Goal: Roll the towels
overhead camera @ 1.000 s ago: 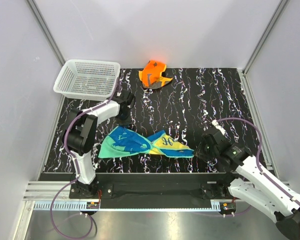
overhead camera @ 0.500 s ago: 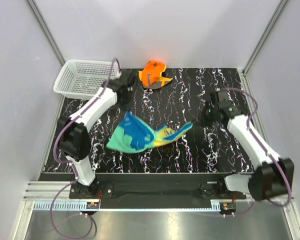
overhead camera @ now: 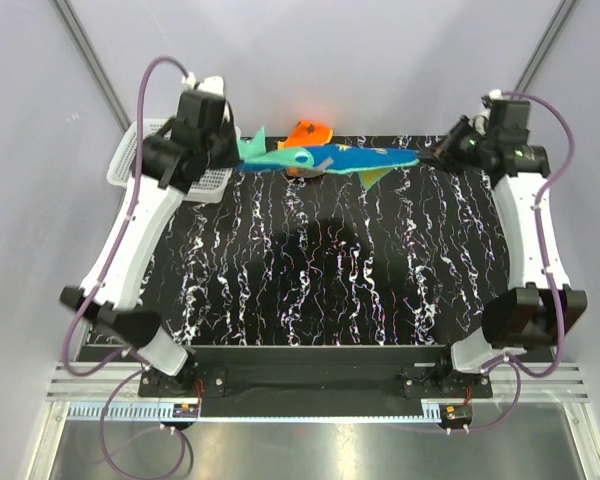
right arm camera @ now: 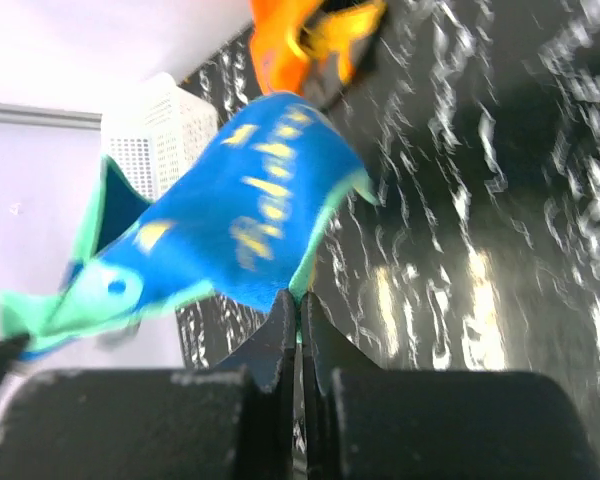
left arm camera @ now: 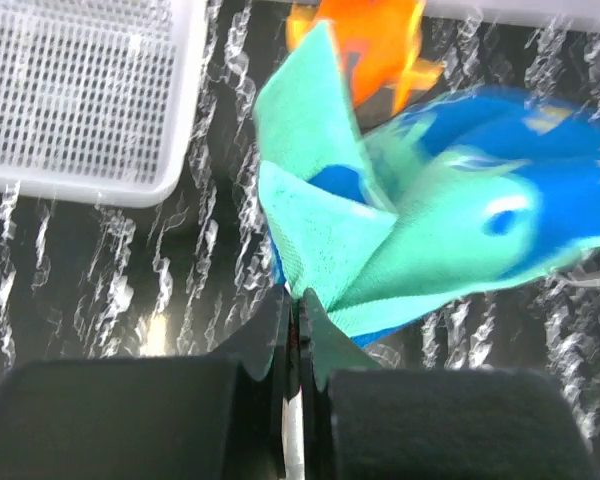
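Note:
A blue and teal towel [overhead camera: 335,160] hangs stretched in the air between both arms, above the far part of the table. My left gripper [overhead camera: 232,152] is shut on its teal left corner [left arm camera: 315,255]. My right gripper [overhead camera: 430,155] is shut on the towel's right corner [right arm camera: 310,270]. The towel's blue side [right arm camera: 230,215] with yellow marks faces the right wrist camera. The orange towel [overhead camera: 308,134] lies crumpled at the table's far edge, partly hidden behind the lifted towel; it also shows as an orange heap [left arm camera: 375,45] past the left fingers.
A white mesh basket [overhead camera: 165,165] stands at the far left corner, partly behind my left arm; its rim [left arm camera: 90,185] lies left of the left fingers. The black marbled table [overhead camera: 330,270] is walled by white panels.
Both arms have swung from the near edge up and toward the back, lifting the blue and teal towel off the table and pulling it out into a long taut strip.

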Robot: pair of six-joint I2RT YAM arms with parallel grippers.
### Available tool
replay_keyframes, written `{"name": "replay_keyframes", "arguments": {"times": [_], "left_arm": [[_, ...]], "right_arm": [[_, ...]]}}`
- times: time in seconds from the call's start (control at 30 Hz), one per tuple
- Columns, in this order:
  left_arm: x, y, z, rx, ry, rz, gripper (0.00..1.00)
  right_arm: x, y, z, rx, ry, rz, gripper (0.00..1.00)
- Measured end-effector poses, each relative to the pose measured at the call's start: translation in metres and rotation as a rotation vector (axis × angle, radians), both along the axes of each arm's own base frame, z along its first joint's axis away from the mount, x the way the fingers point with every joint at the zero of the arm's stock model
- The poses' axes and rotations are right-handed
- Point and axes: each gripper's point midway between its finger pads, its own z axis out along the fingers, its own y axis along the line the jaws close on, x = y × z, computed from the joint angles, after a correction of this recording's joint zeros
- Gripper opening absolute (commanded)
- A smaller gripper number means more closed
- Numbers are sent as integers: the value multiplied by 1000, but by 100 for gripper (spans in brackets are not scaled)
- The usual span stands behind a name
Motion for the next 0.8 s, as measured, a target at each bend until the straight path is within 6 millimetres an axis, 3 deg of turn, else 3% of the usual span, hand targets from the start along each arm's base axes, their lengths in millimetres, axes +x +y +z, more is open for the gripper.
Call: {"name": "replay_keyframes", "arguments": {"times": [0.1, 0.17, 0.3, 0.5, 0.7, 0.8], "left_arm": [[-39, 20, -36, 32, 62, 5, 0], [-55, 27, -49, 39, 81, 5, 0], [-57, 29, -53, 43, 74, 0, 0], [-44, 26, -60, 64, 73, -10, 0], [-5, 13, -90, 111, 138, -18, 0], [20, 4, -92, 120, 142, -18, 0]], "right_arm": [[-26, -19, -26, 36, 59, -30, 0], [-42, -23, -54, 71, 141, -38, 0], [-59, -15, -93, 117, 264, -10, 0], [-51, -14, -80, 115, 235, 13, 0], [-11, -20, -72, 107, 206, 26, 0], [9, -25, -74, 106, 210, 31, 0]]}}
